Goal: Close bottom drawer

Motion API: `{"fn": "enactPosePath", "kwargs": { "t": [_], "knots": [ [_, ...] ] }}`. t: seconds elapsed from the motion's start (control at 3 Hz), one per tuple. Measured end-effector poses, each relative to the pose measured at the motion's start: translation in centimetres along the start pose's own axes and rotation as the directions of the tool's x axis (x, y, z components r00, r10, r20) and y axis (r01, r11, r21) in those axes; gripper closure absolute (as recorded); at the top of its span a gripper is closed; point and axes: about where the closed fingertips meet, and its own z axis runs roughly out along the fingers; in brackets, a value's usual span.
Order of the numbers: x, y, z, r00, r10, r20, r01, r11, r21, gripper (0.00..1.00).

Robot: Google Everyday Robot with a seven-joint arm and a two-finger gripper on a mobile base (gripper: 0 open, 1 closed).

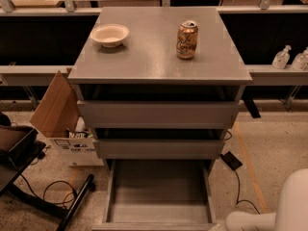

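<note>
Camera view: bottom drawer is pulled well out of the grey cabinet, with its shallow box fully exposed and nothing visible inside. Its flat front sits at the very bottom edge of the frame. The middle drawer and top drawer each stick out slightly but are basically in.

Task progress: none visible, since the drawer is not pushed in at all. The whole closing stroke is left.

The white arm comes in from the lower right. The gripper is at its end, right at the frame's bottom edge, just beside the drawer's front right corner. It is mostly cut off, partly open and closing, and I can't tell whether it's touching the front panel.

My read of what's left: get contact on the front face, then push straight back until it's flush under the middle drawer.

The bowl and can on the cabinet top are well away from the work, so a hard shove is the only risk to the can.
</note>
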Motion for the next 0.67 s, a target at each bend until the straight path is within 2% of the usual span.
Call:
{"fn": "enactPosePath", "kwargs": {
  "t": [0.33, 0.67],
  "knots": [
    [2.8, 0.6, 5.8, 1.0, 0.01, 0.027, -0.009, 0.9991, -0.041, 0.96],
    [3.3, 0.0, 8.4, 0.999, 0.007, 0.054, -0.005, 0.9989, -0.046, 1.0]
  ]
}}
